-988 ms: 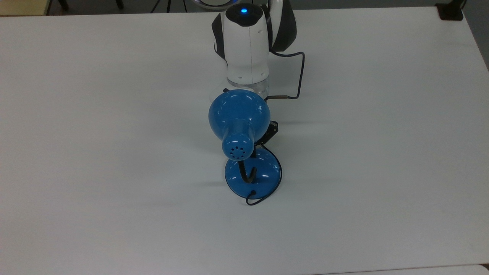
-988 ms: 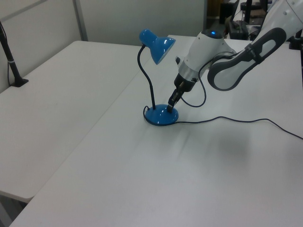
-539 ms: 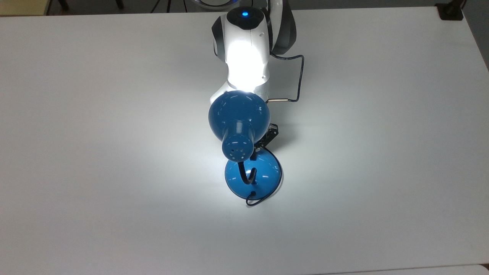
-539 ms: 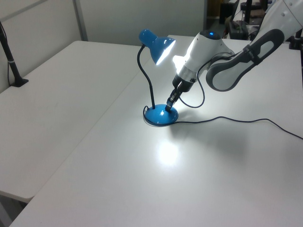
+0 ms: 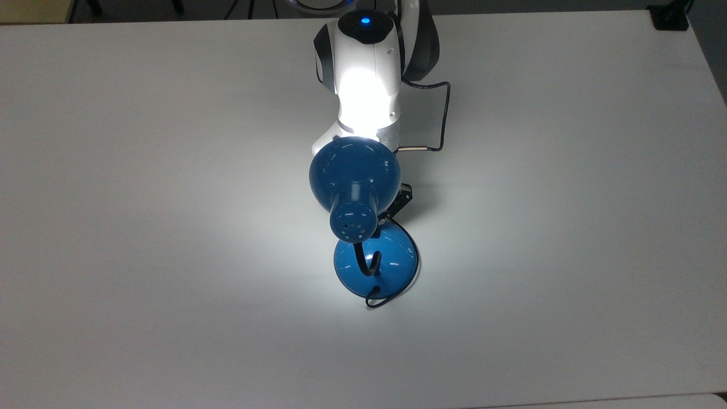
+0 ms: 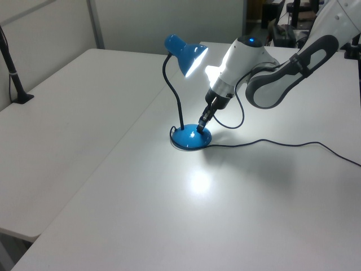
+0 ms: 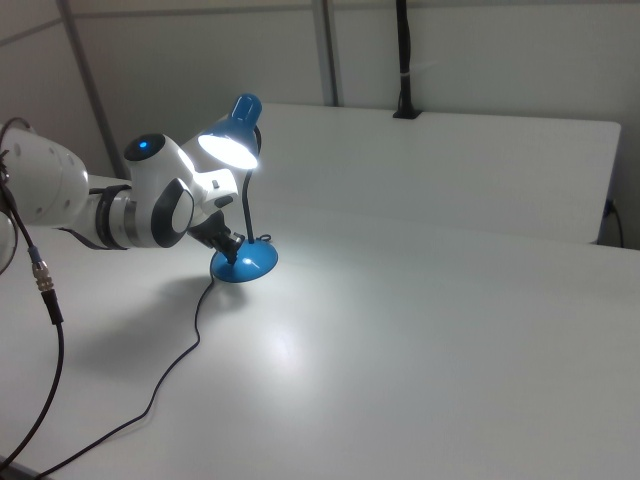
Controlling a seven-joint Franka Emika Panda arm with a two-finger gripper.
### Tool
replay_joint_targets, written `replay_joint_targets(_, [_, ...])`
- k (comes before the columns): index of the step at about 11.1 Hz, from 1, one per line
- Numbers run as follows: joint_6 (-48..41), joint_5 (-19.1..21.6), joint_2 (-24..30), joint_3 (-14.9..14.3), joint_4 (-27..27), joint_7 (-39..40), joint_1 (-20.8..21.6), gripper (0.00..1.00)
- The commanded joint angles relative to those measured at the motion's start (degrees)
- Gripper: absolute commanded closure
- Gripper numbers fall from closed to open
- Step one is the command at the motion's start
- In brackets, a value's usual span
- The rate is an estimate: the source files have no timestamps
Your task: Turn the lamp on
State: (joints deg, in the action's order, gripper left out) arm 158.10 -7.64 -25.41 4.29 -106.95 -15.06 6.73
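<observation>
One lamp (image 5: 355,190) stands on the white table (image 5: 142,170), and it is lit: its glossy blue bell-shaped shade glows at the mouth and throws a bright pool onto the tabletop just beside the round blue base. In the top view the lamp sits near the middle of the table's width, well clear of every edge, with the shade leaning toward the far edge where my arm comes in. The vent holes in the shade's narrow cap show from above, and the black bendy neck curls down from that cap into the base.

My gripper (image 6: 202,125) points down at the base in the left view, its dark tip touching or just above the blue surface on the left view's right side of the neck; I cannot tell which. My fingers are closed. In the right view my gripper (image 7: 232,251) sits low at the base, on the right view's left side of the neck, under the glowing shade. The light falls straight on my white wrist housing (image 5: 366,96), which shines bright in the top view.

The lamp's thin black cord (image 6: 271,143) leaves the base and trails across the table toward the left view's right edge.
</observation>
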Motion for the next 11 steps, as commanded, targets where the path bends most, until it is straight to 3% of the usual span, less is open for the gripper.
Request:
replay_joint_targets(1, [-15.1,-1.1,11.7,0.0,-7.3,-0.7,0.5,1.00])
replay_joint_targets(4, [-30.7,-1.0,19.2,0.2,-6.7,1.4,0.6,1.00])
replay_joint_targets(7, [-46.2,-0.2,24.8,0.2,-2.0,2.0,0.2,1.00])
replay_joint_targets(9, [-53.1,1.5,25.1,-0.7,3.6,3.3,-0.6,0.84])
replay_joint_targets(10, [-55.1,3.4,25.1,-0.7,5.9,4.3,-2.4,0.53])
replay_joint_targets(11, [-56.6,5.2,25.2,-0.7,7.2,5.0,-3.8,0.37])
